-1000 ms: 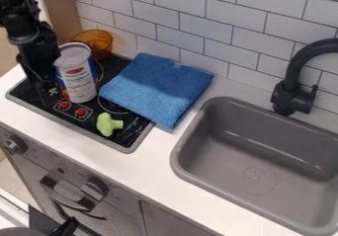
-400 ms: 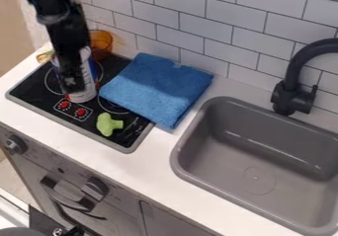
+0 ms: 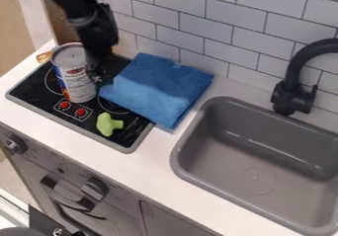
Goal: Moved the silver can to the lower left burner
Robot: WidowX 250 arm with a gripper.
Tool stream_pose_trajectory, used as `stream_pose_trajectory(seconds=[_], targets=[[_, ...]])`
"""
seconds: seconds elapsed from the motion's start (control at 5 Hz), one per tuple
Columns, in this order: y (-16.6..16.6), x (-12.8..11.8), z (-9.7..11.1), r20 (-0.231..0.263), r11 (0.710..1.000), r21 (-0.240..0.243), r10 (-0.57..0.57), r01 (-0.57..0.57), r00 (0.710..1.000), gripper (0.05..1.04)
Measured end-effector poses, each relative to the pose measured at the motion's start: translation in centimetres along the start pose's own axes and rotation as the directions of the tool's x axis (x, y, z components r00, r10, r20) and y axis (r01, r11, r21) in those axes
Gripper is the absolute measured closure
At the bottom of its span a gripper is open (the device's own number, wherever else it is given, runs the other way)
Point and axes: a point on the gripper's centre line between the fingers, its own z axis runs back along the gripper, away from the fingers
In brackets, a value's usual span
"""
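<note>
In the camera view, the black gripper hangs over the stove, and whether it is open or closed cannot be told. The silver can stands upright on the stove just left of it, the folded blue cloth lies to its right, and the green toy sits below it, towards the stove's front edge.

Gripper pointing down, arm slanting above

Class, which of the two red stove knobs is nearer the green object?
The right-hand red knob as the camera sees it; it sits between the other red knob and the green object.
</note>
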Motion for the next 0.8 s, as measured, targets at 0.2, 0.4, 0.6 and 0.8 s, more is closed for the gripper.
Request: stream_pose_trajectory(seconds=[0.2, 0.4, 0.6, 0.8], targets=[[1.9, 0.2, -2.0, -0.033, 1.0, 0.02, -0.001, 0.002, 0.999, 0.083], [3.2, 0.1, -3.8, -0.055, 1.0, 0.0, 0.003, -0.003, 0.999, 0.083], [4.2, -0.7, -3.9, -0.054, 1.0, -0.014, -0.015, 0.014, 0.998, 0.083], [4.3, -1.7, -3.9, -0.064, 0.997, -0.066, -0.05, 0.046, 0.997, 0.083]])
